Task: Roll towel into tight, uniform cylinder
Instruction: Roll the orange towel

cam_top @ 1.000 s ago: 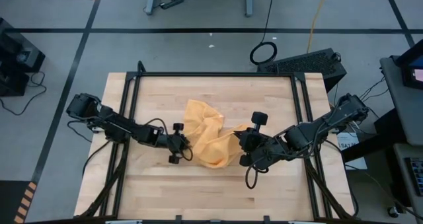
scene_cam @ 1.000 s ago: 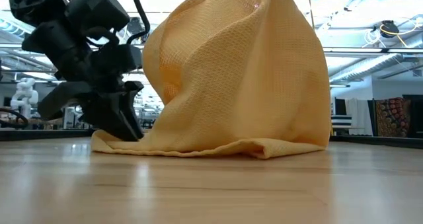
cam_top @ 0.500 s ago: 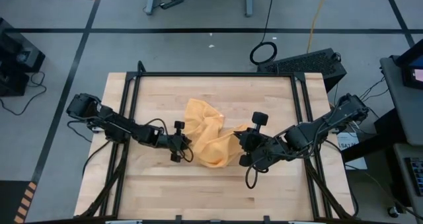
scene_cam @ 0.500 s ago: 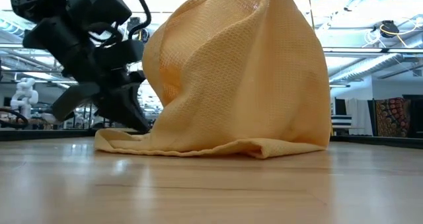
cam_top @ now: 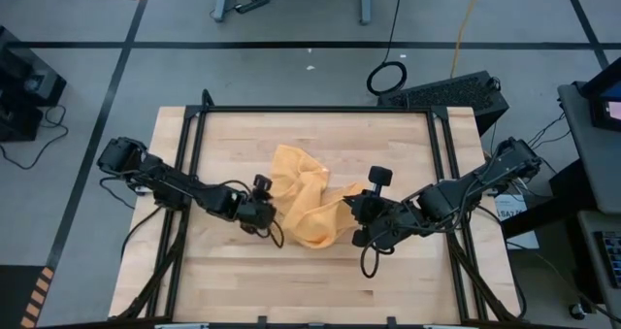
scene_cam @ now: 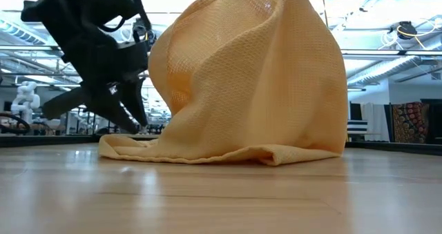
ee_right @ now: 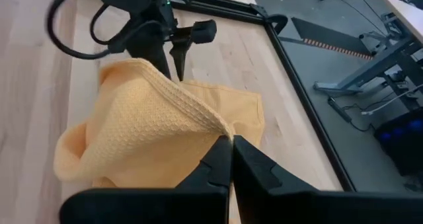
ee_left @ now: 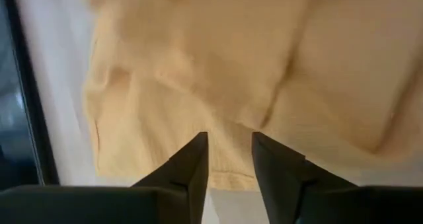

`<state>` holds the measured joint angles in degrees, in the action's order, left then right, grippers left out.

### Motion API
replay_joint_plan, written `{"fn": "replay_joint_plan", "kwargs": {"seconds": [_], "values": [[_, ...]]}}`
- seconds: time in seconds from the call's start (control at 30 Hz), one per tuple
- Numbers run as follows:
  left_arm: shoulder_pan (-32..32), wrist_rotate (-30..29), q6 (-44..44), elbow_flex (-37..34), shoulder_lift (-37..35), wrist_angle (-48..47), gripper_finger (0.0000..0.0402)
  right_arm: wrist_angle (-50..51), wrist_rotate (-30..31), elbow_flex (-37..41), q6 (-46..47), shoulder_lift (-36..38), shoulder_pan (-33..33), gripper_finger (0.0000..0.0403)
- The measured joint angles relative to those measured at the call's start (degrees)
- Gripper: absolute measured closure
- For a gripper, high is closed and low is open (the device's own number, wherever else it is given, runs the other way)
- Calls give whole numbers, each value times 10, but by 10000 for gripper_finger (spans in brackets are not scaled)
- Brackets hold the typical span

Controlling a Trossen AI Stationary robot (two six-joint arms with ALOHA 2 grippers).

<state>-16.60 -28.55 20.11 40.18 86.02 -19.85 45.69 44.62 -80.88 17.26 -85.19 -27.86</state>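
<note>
the left gripper (cam_top: 264, 211) has been lifted off the towel (cam_top: 303, 205) edge with fingers slightly parted and empty, while a fold is kept pinched by the right gripper (ee_right: 230, 147), so rolling hasn't really been started.

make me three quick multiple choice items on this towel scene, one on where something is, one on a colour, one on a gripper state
1. Where does the towel lie?
A. between the two grippers, mid-table
B. off the table, on the floor
C. hanging over the table's edge

2. What colour is the towel?
A. blue
B. mustard yellow
C. white

3. What is the right gripper doing?
A. open, far from the towel
B. shut on the towel, lifting a fold
C. resting on bare wood

Key: 1 A, the high view shows it between the left gripper and the right one. 2 B, every view shows yellow cloth. 3 B, the right wrist view shows cloth pinched at its tips.
</note>
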Motion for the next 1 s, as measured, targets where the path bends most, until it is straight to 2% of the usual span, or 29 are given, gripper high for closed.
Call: {"fn": "replay_joint_plan", "kwargs": {"seconds": [0.1, 0.27, 0.33, 0.43, 0.67, 0.87, 1.0], "values": [[0, 20, 102, 0, 8, 5, 265, 0, 0, 0, -1, 0, 0, 403], [0, 18, 233, 1, 35, 24, 262, 0, 0, 0, -1, 0, 0, 403], [1, -7, 265, 0, 51, 30, 262, 0, 0, 0, 0, 0, 0, 403], [2, -12, 299, 0, 67, 56, 264, 1, 0, 0, 0, 0, 0, 403], [5, 26, 316, 1, 93, 117, 297, 2, -1, 0, -1, 0, 0, 403], [3, 32, 287, 0, 85, 118, 384, 5, -1, 0, 0, 0, 0, 403], [3, 25, 250, 2, 71, 119, 390, 5, -2, 0, 1, 0, 0, 403]]}}
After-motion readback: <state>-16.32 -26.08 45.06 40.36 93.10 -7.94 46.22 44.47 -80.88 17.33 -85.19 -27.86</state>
